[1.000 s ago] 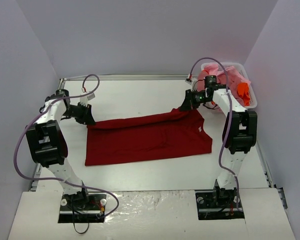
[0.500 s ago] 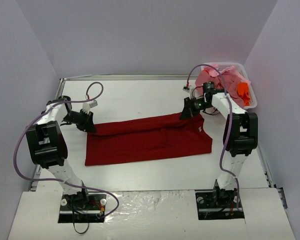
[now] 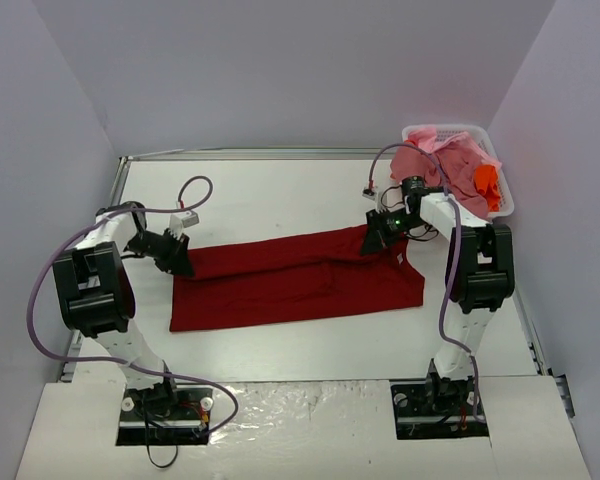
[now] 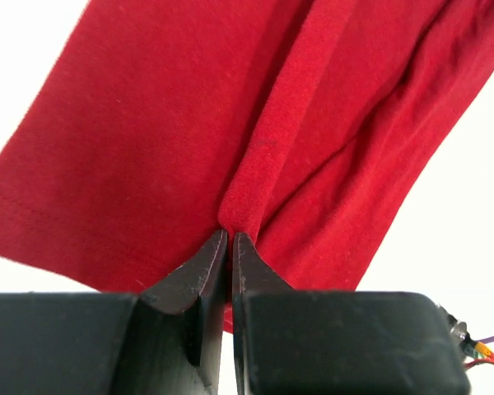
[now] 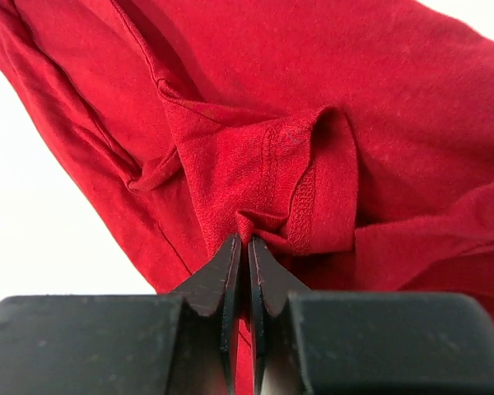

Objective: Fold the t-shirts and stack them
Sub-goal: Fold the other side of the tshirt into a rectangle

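A red t-shirt [image 3: 300,280] lies spread across the middle of the white table, its far long edge lifted and drawn toward the near side. My left gripper [image 3: 183,264] is shut on the shirt's far left edge; the left wrist view shows a pinched ridge of red cloth [image 4: 255,164] between the jaws [image 4: 229,239]. My right gripper [image 3: 373,241] is shut on the far right edge near the sleeve; the right wrist view shows a bunched hem [image 5: 300,185] pinched at the gripper [image 5: 247,243].
A white basket [image 3: 502,195] at the far right corner holds pink [image 3: 450,160] and orange [image 3: 486,182] garments. Purple cables loop over both arms. Grey walls enclose the table on three sides.
Both grippers have moved toward the near side with the shirt's far edge, bringing it lower and further over the lower half. The strip of folded cloth has widened.
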Tool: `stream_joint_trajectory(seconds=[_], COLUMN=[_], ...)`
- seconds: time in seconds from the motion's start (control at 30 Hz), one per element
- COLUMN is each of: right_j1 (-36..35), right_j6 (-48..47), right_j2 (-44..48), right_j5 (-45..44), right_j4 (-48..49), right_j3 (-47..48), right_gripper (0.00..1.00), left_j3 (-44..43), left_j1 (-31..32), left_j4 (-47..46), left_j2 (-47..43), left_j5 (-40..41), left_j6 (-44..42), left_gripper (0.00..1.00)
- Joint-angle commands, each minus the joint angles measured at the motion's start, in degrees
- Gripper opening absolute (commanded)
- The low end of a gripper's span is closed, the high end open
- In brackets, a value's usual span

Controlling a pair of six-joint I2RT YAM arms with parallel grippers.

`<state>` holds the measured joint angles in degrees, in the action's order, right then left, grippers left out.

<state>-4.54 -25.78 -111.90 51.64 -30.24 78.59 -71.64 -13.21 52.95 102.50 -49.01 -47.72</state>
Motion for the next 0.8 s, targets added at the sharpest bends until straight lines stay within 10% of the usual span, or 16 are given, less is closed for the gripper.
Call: stream_joint_trajectory(seconds=[0.0, 0.23, 0.43, 0.77], right_j1=[-0.74, -1.26, -2.06, -2.76], right_j6=[-1.55, -2.52, -4.71, -8.76], right_j2=[0.8, 0.28, -1.65, -5.7], right_j5=[-0.48, -1.36, -2.33, -3.73], right_j4=[-2.89, -3.33, -5.18, -10.45], right_j3=[-0.89, -2.47, -2.91, -1.95], right_gripper=[0.0, 0.01, 0.31, 0.39], left_j3=[1.15, 2.38, 3.34, 5.28], left_j1=[-0.41, -0.41, -0.41, -0.41], left_j4=[1.89, 4.27, 4.18, 10.94], left_j2=[-3.36, -3.44, -5.11, -9.16], left_j5=[-0.73, -0.12, 2.87, 2.96], left_j6=[-3.6, -6.76, -7.21, -12.03], left_gripper=[0.02, 0.17, 0.2, 0.24])
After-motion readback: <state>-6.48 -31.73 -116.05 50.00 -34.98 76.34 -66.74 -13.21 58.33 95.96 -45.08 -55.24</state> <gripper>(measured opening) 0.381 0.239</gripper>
